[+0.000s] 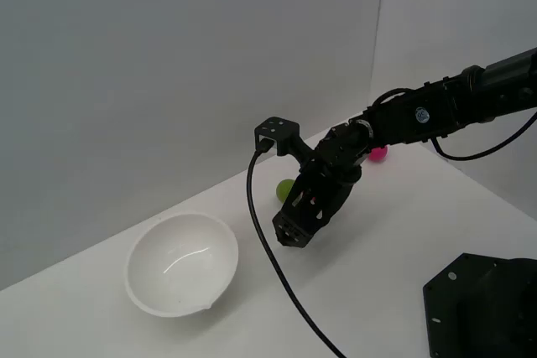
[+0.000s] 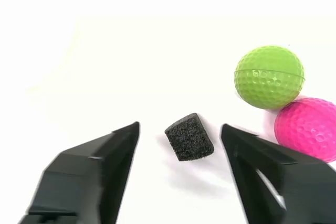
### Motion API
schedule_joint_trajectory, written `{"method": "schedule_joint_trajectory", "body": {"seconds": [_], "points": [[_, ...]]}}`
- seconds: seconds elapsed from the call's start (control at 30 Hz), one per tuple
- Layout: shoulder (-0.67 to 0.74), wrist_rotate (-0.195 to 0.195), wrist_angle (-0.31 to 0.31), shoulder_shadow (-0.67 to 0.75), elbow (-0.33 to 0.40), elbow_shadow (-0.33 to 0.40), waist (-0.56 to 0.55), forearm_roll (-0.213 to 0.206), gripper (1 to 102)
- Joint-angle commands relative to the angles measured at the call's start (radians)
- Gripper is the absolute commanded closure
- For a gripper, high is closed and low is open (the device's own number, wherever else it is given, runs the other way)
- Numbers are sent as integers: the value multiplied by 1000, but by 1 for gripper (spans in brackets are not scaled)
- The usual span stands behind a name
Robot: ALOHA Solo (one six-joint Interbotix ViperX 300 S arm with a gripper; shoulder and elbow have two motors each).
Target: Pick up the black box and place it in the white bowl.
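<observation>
We saw the box (image 2: 189, 137), a small black block of coarse foam sitting askew on the white table (image 2: 131, 66), between the gripper (image 2: 180, 129) fingers, which stood apart and clear of it. Just beside lay dimpled green (image 2: 269, 76) and pink (image 2: 310, 127) balls. The glossy round bowl (image 1: 181, 262) sat well apart.

The small matte black box (image 2: 189, 137) lies tilted on the table; the glossy white bowl (image 1: 181, 264) sits empty.
</observation>
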Motion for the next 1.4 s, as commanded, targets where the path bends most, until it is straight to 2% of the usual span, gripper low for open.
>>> {"method": "schedule_joint_trajectory", "body": {"seconds": [0.0,0.33,0.43,0.5,0.63,0.67,0.77,1.2,1.37], "points": [[14,11,9,20,-9,-9,-15,-12,34],[0,11,32,6,0,0,-20,-12,40],[3,12,31,9,2,2,-20,-12,57],[6,12,32,14,0,0,-20,-12,64],[17,11,32,25,2,2,-20,-12,68],[18,11,32,26,2,0,-20,-12,73],[25,11,32,32,0,0,-20,-12,100],[61,11,57,71,-5,-6,-17,-12,100],[95,11,67,103,-6,-8,26,6,100]]}}
